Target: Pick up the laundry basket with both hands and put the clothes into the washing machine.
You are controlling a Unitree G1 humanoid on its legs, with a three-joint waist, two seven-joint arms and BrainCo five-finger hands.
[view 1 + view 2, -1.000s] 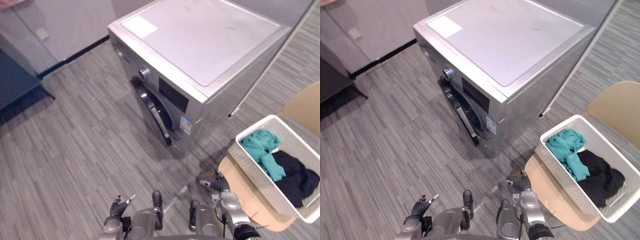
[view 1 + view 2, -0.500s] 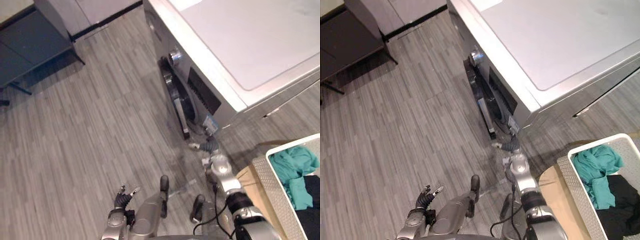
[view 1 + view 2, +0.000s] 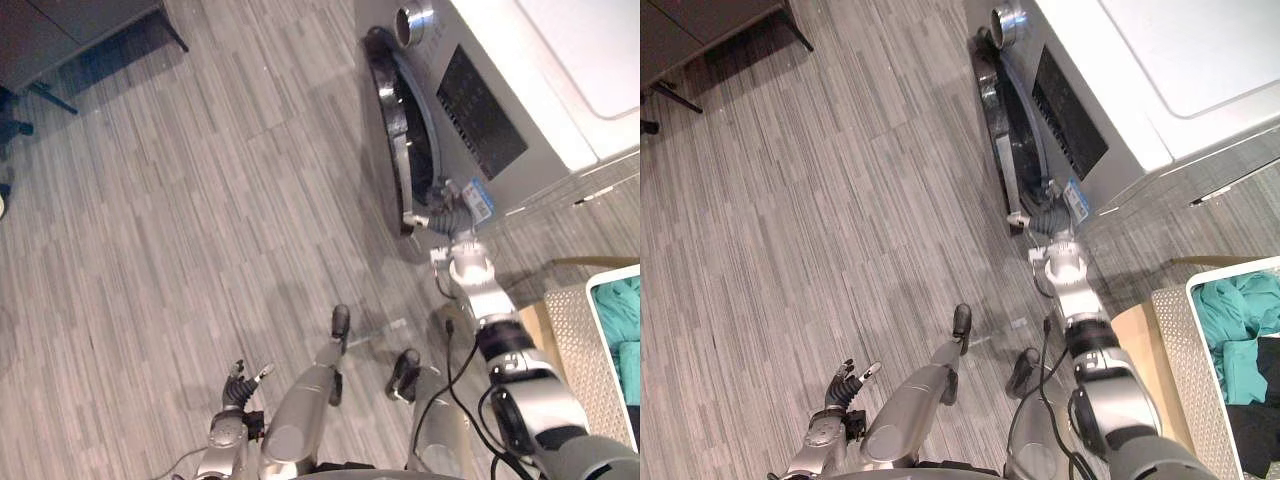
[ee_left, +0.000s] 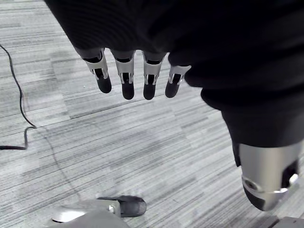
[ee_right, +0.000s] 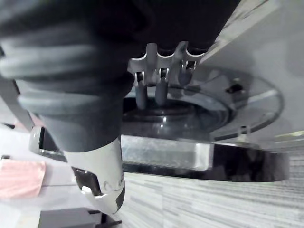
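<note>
Silver front-loading washing machine (image 3: 1160,60); white basket (image 3: 1186,350) with teal and black clothes (image 3: 1240,312) nearby.

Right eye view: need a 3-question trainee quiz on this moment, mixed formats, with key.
1. True or false: both hands are holding the laundry basket.
2. The right hand is at: A) the edge of the washing machine door; B) the control knob; C) the basket's rim.
3. Fill in: the left hand hangs open, holding nothing, above the ___.

Key: 1 false, the laundry basket sits apart at the robot's right with neither hand on it. 2 A. 3 floor.
</note>
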